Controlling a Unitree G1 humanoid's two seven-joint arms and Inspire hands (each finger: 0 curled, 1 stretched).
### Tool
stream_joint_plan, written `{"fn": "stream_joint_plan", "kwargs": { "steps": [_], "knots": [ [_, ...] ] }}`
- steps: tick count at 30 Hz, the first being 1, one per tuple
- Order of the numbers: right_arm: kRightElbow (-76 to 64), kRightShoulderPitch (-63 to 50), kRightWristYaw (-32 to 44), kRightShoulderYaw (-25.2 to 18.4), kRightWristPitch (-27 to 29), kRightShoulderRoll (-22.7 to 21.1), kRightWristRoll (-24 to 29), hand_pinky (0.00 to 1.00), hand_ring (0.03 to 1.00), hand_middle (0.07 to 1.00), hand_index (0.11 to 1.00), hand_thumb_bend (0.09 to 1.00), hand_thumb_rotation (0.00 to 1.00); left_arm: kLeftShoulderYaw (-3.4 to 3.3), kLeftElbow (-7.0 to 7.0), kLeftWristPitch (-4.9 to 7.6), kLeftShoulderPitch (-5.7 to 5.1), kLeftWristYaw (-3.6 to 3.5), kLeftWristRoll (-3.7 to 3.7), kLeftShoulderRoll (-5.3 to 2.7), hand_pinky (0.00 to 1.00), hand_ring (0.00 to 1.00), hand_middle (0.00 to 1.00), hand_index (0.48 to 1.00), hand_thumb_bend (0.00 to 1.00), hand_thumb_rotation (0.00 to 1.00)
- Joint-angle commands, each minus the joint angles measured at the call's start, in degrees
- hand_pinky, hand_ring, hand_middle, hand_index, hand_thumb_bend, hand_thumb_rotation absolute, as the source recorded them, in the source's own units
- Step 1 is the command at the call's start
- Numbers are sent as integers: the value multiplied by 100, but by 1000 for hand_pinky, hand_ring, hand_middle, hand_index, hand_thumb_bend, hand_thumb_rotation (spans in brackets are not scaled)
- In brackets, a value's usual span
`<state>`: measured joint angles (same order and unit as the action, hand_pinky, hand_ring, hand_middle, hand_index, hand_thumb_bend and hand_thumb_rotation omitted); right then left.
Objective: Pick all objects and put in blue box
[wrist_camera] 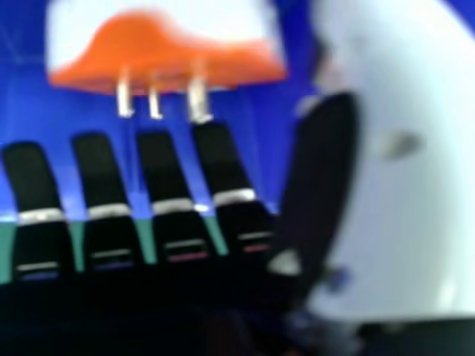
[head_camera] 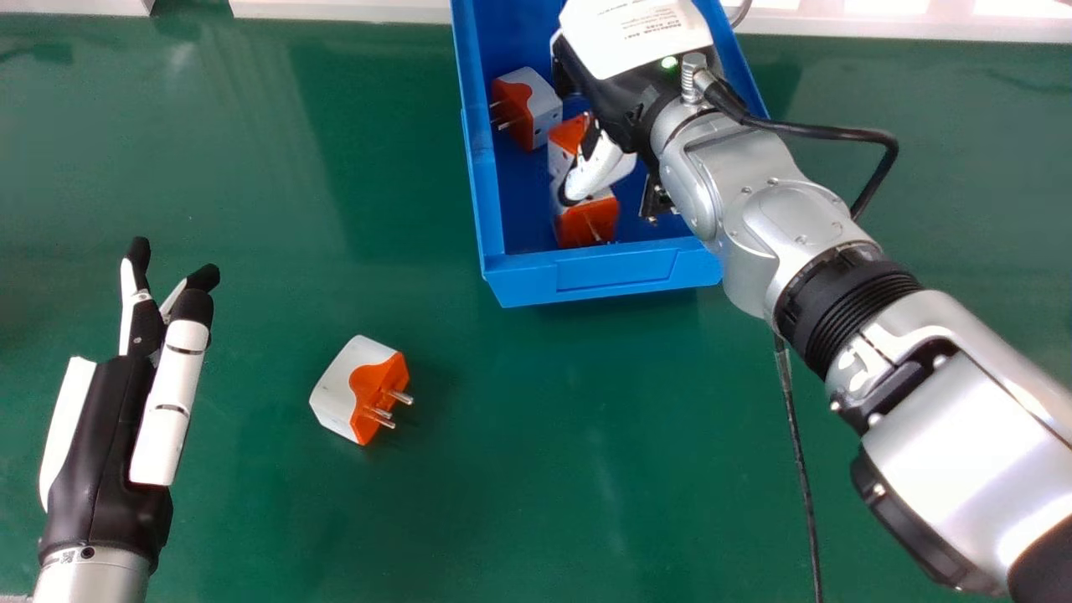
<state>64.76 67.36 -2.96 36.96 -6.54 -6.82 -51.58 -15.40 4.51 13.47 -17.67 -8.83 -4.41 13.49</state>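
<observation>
The blue box (head_camera: pixel 544 285) stands at the top of the head view with several white and orange plug adapters (head_camera: pixel 586 222) inside. One more white and orange adapter (head_camera: pixel 360 389) lies on the table, between the box and my left hand. My right hand (head_camera: pixel 620 100) is inside the box over the adapters, its white thumb pointing down beside them. In the right hand view, the right hand's fingers (wrist_camera: pixel 167 178) are straight, with an adapter (wrist_camera: pixel 167 44) and its metal prongs just beyond the fingertips. My left hand (head_camera: pixel 109 427) is at the left, fingers extended and holding nothing.
A green table (head_camera: pixel 536 502) lies under everything. The silver right forearm (head_camera: pixel 963 435) crosses the right side, with a black cable (head_camera: pixel 800 452) hanging below it. Pale ledges (head_camera: pixel 335 10) run along the table's far edge.
</observation>
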Motion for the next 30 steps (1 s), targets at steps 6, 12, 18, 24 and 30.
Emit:
{"fn": "stream_joint_plan", "kwargs": {
  "steps": [6,12,18,24,30],
  "knots": [
    [-329,227,36,-76,-33,-99,104,728,841,901,834,691,470,29,85,81,48,56,32,-15,944,949,928,941,491,1000],
    [-483,173,26,-132,-148,-135,147,742,850,906,845,682,482,42,16,96,103,75,57,-4,945,946,921,937,502,1000],
    [-1391,-238,88,-357,-314,-396,317,735,849,900,838,632,380,56,14,46,128,85,51,-24,945,948,925,937,483,1000],
    [-3689,-1446,92,-565,-533,-1036,56,708,827,875,818,578,336,86,46,87,104,122,126,-42,917,940,924,933,466,1000],
    [-6235,-3332,-257,-1214,-73,-1705,159,660,797,825,781,579,303,82,41,86,101,133,178,-55,932,943,924,935,467,1000]
  ]
}}
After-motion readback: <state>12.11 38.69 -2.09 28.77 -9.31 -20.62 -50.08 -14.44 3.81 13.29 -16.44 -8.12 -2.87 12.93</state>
